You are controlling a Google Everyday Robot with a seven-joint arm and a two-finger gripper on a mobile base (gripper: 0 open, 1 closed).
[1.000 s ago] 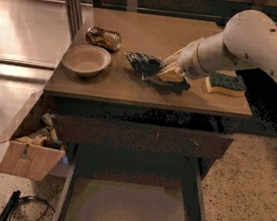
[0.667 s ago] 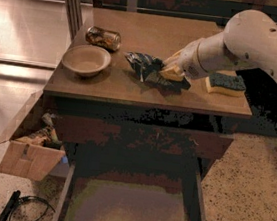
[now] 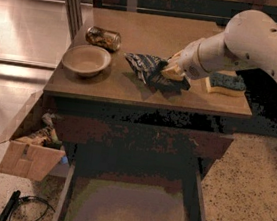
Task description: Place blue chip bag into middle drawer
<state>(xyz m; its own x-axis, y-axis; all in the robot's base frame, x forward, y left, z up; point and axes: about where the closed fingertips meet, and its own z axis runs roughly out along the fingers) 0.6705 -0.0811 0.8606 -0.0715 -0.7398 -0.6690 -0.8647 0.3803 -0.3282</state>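
The blue chip bag [image 3: 146,69], crumpled dark foil with white markings, lies on the wooden cabinet top [image 3: 153,33] near the middle. My gripper [image 3: 169,73] reaches in from the right on the white arm and sits on the bag's right end, touching it. The middle drawer [image 3: 128,212] stands pulled out below the cabinet front, with a plain tan-grey floor and thin dark side walls; nothing lies in it.
A tan bowl [image 3: 86,60] and a can [image 3: 103,38] sit at the left of the top. A blue-topped yellow sponge [image 3: 226,83] lies at the right, in front of the arm. A cardboard box [image 3: 30,152] and cables [image 3: 21,205] are on the floor at the left.
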